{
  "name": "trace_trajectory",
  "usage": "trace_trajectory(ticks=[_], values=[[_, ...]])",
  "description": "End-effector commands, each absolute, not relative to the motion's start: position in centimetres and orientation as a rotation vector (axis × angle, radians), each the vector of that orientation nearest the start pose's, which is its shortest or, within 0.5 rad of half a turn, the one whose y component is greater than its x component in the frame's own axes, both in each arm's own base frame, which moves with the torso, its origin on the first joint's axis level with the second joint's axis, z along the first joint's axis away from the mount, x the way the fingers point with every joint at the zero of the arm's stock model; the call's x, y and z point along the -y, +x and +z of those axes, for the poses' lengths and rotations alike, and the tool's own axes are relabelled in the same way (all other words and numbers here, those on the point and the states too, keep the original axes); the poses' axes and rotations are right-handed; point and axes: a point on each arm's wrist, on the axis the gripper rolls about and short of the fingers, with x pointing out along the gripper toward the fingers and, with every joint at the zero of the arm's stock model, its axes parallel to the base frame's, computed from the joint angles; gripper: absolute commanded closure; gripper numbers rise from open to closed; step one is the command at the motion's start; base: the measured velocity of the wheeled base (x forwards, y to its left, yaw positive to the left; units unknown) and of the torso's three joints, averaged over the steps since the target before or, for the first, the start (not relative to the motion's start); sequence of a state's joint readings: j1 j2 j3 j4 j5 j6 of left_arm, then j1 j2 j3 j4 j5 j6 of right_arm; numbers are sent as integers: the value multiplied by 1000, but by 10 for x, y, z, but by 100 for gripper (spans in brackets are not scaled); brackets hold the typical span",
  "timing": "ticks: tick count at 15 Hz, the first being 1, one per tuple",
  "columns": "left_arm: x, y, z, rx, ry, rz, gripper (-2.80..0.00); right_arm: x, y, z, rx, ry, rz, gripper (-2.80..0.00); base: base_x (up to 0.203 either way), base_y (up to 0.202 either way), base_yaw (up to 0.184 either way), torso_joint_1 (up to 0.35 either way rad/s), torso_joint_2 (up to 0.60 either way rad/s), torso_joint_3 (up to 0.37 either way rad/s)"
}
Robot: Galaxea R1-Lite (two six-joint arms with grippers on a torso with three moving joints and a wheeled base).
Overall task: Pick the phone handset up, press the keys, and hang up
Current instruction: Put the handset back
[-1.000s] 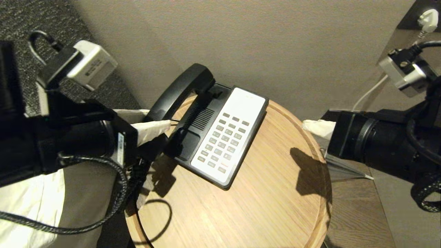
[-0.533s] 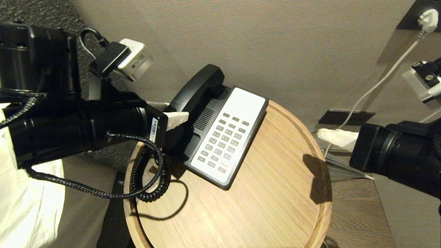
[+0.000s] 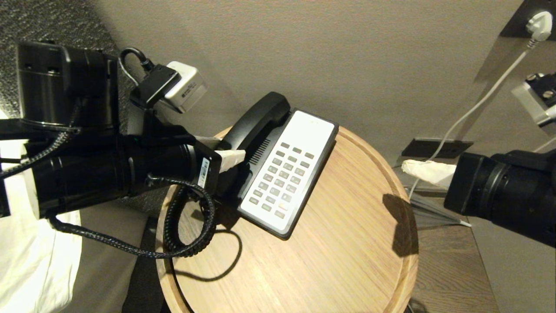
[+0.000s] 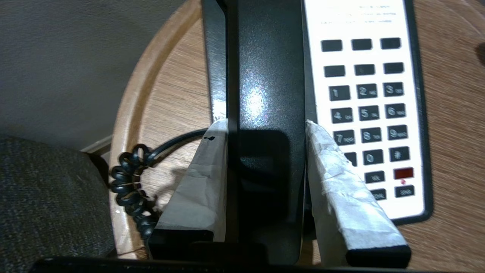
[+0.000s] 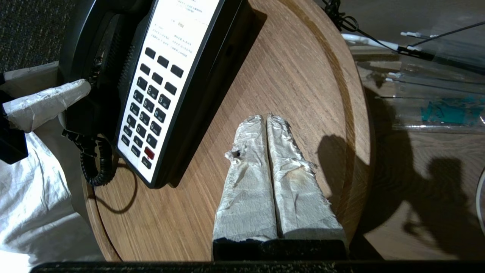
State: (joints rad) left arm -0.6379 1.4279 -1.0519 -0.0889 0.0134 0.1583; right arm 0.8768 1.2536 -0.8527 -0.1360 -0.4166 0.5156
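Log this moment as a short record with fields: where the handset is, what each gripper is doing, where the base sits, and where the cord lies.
handset: phone handset over the cradle side of the phone base, far end at the base's top corner
left gripper: left gripper shut on the handset, one taped finger on each side
right gripper: right gripper fingers pressed together, holding nothing, above the table's right side
base: on the round wooden table, keypad up
cord: coiled cord looped at the table's left edge
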Motion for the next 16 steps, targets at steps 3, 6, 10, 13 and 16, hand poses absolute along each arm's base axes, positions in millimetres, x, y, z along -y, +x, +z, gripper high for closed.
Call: trace_trajectory(ticks=[3,6,10,13,16], values=[[147,195,270,-240,256,-635,0,-144,132,259,-327,344,387,0,0,0,0,0,0,0],[147,196,267,-249,260,-629,0,-144,132,260,-326,345,387,0,0,0,0,0,0,0],[148,197,267,-257,265,-606,0,-144,132,258,-330,341,386,0,0,0,0,0,0,0],[148,198,265,-271,265,-592,0,-144,131,256,-335,338,386,0,0,0,0,0,0,0],[151,199,264,-289,241,-593,0,-144,131,256,-337,337,387,0,0,0,0,0,0,0]])
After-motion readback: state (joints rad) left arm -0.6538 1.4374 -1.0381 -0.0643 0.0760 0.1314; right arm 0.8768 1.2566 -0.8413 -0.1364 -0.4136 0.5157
